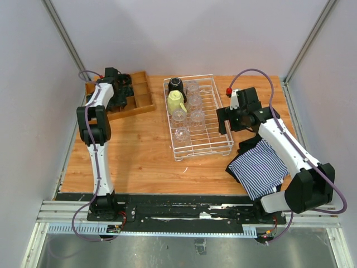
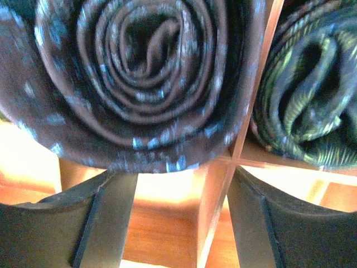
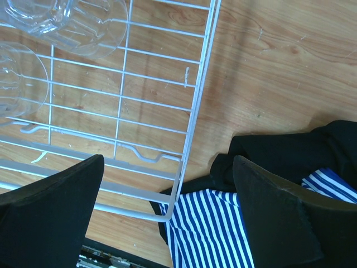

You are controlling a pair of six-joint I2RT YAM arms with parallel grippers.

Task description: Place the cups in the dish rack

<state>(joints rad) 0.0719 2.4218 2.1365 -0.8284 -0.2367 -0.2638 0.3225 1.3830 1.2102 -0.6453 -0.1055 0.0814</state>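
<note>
The white wire dish rack stands mid-table. In it are a black mug, a pale yellow-green mug and several clear tumblers. My right gripper is open and empty, hovering at the rack's right side. In the right wrist view its jaws straddle the rack's corner wire, with two tumblers at the top left. My left gripper is open and empty over the wooden tray. Its jaws straddle a tray divider.
A blue-and-white striped cloth over dark fabric lies right of the rack, under the right arm, and shows in the right wrist view. Rolled dark patterned fabrics sit in some of the tray compartments. Walls enclose the table on three sides.
</note>
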